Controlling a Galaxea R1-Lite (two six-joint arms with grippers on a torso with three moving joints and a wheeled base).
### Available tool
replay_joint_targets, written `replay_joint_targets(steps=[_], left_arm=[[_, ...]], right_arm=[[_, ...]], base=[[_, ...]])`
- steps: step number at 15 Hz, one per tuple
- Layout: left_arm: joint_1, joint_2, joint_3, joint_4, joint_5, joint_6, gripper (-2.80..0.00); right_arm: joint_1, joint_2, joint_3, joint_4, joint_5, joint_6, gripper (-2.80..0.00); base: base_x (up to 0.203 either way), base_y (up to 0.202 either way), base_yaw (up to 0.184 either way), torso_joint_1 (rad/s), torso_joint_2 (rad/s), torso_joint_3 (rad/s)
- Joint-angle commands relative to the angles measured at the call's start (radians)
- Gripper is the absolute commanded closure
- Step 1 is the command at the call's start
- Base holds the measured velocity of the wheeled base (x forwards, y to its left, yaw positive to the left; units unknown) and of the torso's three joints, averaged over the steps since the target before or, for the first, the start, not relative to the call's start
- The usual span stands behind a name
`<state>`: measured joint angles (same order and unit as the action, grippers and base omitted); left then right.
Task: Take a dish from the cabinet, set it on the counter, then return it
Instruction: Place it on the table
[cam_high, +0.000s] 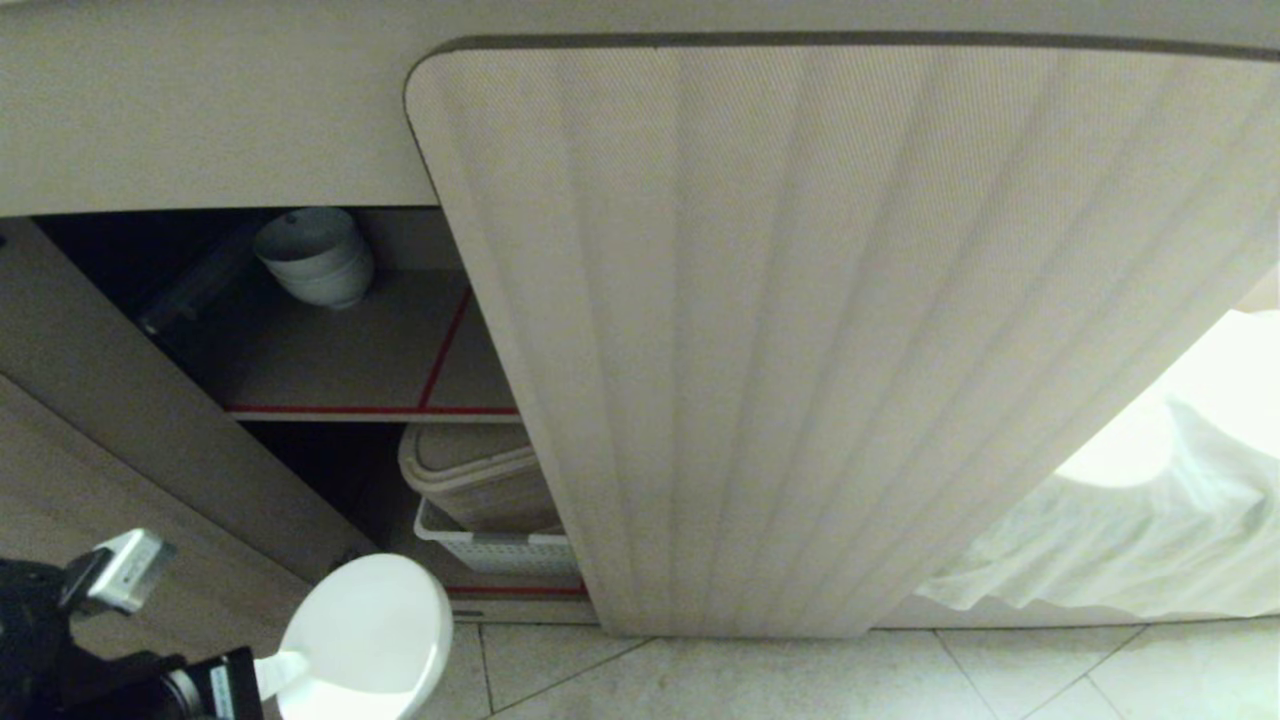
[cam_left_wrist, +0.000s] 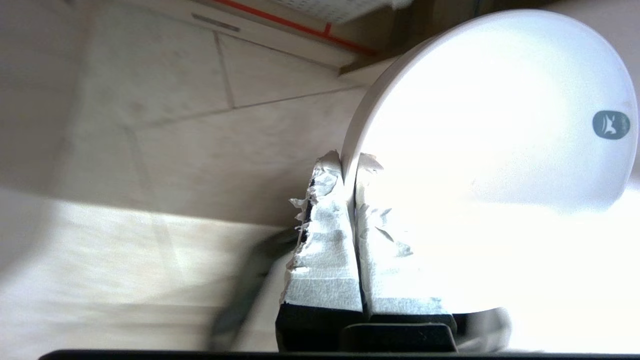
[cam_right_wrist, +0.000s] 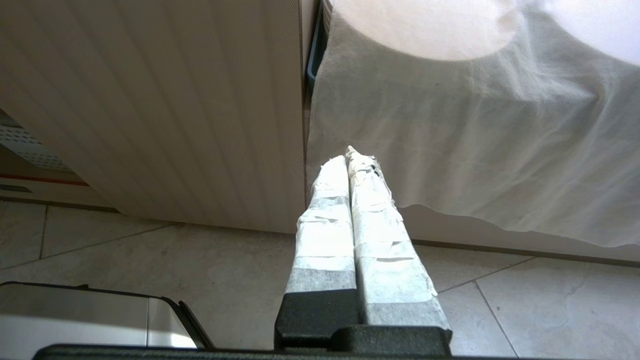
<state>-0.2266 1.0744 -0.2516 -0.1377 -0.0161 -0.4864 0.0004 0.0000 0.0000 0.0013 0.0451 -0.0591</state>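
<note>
Nearest the lens: the left gripper (cam_left_wrist: 350, 170), its taped fingers (cam_left_wrist: 325, 240) pinched on the rim of the dish (cam_left_wrist: 490, 115); one finger inside the wall, one outside.
Dish position: in the head view the dish (cam_high: 365, 635) hangs low at the left, outside the cabinet (cam_high: 800, 330), over the tiled floor (cam_high: 800, 670) and just in front of the open compartment.
Cabinet: the left side stands open; the upper shelf (cam_high: 370, 350), edged with a red stripe, carries a stack of white bowls (cam_high: 315, 255) at its back; a beige lidded bin (cam_high: 480, 475) sits in a white basket (cam_high: 495, 550) on the level below.
Counter: its underside and front edge (cam_high: 200, 110) run across the top of the head view; the worktop surface itself is out of sight.
Right gripper: the right gripper (cam_right_wrist: 352, 160) is parked low by the fluted door, fingers pressed together on nothing; a white cloth (cam_right_wrist: 475, 125) hangs beside it.
Step in hand, as I judge it: carrying the dish between cabinet and counter; which way cannot be told.
Doing it well: a rim pinch is a thin hold on glossy ware, so keep the grip firm and the wrist steady; move slowly; give the counter's overhanging edge and the open door panel (cam_high: 120, 420) clear berth.
</note>
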Motion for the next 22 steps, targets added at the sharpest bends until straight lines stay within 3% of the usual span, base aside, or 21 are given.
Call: replay_joint_targets(steps=[1,4,7,22], left_arm=[[-0.003,-0.12,0.006,0.087,0.0,0.066,0.0],[-0.021,-0.276,-0.007,0.28,-0.009,0.112,0.0],[-0.088,-0.389,-0.065,0.491,-0.016,0.137,0.0],[-0.096,-0.317,-0.08,0.501,-0.024,0.141,0.0]], right_arm=[[0.001,0.0,0.0,0.0,0.001,-0.001,0.0],[0.0,0.0,0.0,0.0,0.001,-0.001,0.0],[0.001,0.0,0.0,0.0,0.0,-0.001,0.0],[0.0,0.0,0.0,0.0,0.001,-0.001,0.0]], base=[[0.0,0.0,0.0,0.0,0.0,0.0],[0.0,0.0,0.0,0.0,0.0,0.0],[0.0,0.0,0.0,0.0,0.0,0.0],[0.0,0.0,0.0,0.0,0.0,0.0]])
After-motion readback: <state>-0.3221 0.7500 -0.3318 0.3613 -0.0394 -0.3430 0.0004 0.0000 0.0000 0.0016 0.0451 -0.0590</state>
